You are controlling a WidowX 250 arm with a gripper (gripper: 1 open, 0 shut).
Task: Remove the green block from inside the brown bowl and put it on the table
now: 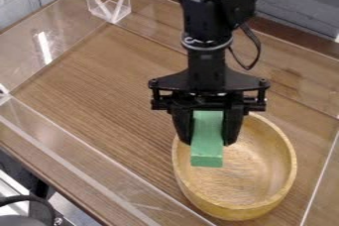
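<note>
green block [207, 143], bowl rim [287, 176] beside it

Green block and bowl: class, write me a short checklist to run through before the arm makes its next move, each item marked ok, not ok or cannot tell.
1. Pincer closed on the green block: ok, its fingers sit on either side of the block's upper part.
2. Block hanging upright in the grip: ok, roughly upright.
3. Block moved clear of the brown bowl sideways: not ok, it is still over the bowl in this view.
4. Block's lower end raised above the rim: cannot tell from this angle.
5. Block on the table: not ok, not yet placed.
</note>
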